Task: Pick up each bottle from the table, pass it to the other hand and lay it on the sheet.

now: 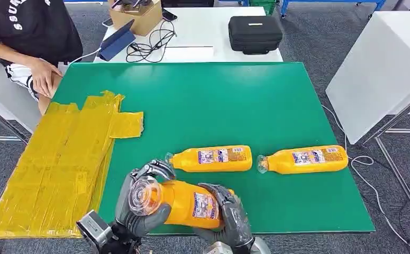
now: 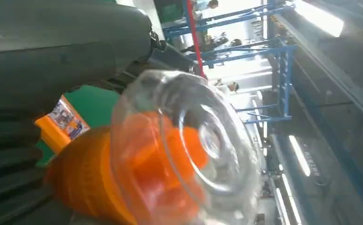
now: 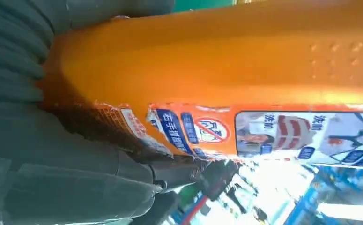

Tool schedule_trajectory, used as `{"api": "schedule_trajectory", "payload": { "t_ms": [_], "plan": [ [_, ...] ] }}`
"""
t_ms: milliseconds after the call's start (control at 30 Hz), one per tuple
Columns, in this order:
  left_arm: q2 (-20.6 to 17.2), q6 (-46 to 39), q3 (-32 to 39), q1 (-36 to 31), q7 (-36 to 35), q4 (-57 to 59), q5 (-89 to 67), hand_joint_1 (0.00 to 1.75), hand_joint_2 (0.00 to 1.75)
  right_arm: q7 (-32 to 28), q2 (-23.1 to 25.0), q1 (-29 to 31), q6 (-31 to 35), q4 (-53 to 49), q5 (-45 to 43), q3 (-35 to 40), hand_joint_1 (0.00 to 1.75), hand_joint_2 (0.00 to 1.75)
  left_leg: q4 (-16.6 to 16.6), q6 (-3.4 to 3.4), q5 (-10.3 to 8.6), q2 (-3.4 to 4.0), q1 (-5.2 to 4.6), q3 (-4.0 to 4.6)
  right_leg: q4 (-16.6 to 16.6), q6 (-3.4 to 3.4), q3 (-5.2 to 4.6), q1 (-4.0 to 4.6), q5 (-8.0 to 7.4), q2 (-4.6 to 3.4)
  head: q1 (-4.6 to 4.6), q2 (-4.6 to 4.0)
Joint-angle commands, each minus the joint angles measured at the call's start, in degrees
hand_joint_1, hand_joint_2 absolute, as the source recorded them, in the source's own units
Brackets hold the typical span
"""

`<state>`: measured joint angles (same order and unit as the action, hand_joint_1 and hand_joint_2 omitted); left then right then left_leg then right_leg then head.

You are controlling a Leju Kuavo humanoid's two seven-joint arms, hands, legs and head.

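A: Where is the held bottle (image 1: 184, 203)?
B: Above the near edge of the green table (image 1: 234, 100), lying sideways, clear cap toward the yellow sheet (image 1: 60, 164). Both hands are on it.
A: How are they placed?
B: The left hand (image 1: 139, 203) is open round the neck and cap end; the right hand (image 1: 229, 214) clasps the labelled body near the base. The right wrist view shows that orange body pressed against the grey palm.
A: The other bottles?
B: The middle bottle (image 1: 210, 159) lies flat just beyond the hands, and the far bottle (image 1: 304, 160) lies to its right, caps pointing left, a small gap between them.
A: Anything else?
B: A person (image 1: 30, 39) sits at the far left corner; a black case (image 1: 255, 33) and cables (image 1: 149, 45) rest on the white table behind.
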<state>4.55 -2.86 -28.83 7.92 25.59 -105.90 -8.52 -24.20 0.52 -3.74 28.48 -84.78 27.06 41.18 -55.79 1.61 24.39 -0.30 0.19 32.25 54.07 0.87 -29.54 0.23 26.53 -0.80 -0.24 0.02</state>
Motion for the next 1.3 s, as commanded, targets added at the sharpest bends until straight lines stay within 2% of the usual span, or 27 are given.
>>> {"api": "schedule_trajectory", "payload": {
  "t_ms": [33,167,733,967,1300],
  "plan": [
    [-0.28,0.73,0.65,-1.09,-0.88,4.63,0.0,0.0,1.75,-1.31,0.52,1.23,2.32,-2.4,1.7,-3.29,1.75,1.75,0.06,-0.05,0.05,-0.03,0.01,-0.17,-0.08,0.05,0.2,0.0,0.06,0.12,0.0,0.0],
    [-0.11,0.74,-0.83,-1.43,-1.33,4.58,-0.73,0.0,1.75,-0.24,2.73,2.89,1.37,-2.64,2.26,-4.1,1.75,1.75,0.03,-0.04,0.03,0.05,-0.03,-0.08,-0.01,0.04,0.06,-0.03,0.02,0.0,0.0,0.0],
    [-0.88,0.08,-2.66,-2.3,-1.97,3.55,-0.75,0.0,1.75,-0.07,5.52,7.12,-0.6,3.39,2.85,-3.24,1.75,1.75,0.07,-0.05,0.03,0.01,0.01,-0.16,-0.08,0.05,0.18,0.02,0.03,0.07,0.0,0.0],
    [-0.86,-0.23,-3.35,-4.37,-1.19,3.08,1.63,0.0,1.75,0.64,8.39,10.95,-2.05,8.57,2.16,-1.31,1.75,1.75,0.06,-0.06,0.02,0.05,0.02,-0.14,-0.06,0.03,0.15,0.04,0.01,0.01,0.02,0.0],
    [-0.46,-0.95,-3.09,-7.5,-1.21,2.42,3.76,0.0,1.75,1.19,9.02,12.0,-2.86,9.04,1.81,-0.17,1.75,1.75,0.02,-0.08,0.01,-0.02,0.03,-0.12,-0.03,0.05,0.16,0.05,0.04,0.08,0.02,0.0]
  ]
}}
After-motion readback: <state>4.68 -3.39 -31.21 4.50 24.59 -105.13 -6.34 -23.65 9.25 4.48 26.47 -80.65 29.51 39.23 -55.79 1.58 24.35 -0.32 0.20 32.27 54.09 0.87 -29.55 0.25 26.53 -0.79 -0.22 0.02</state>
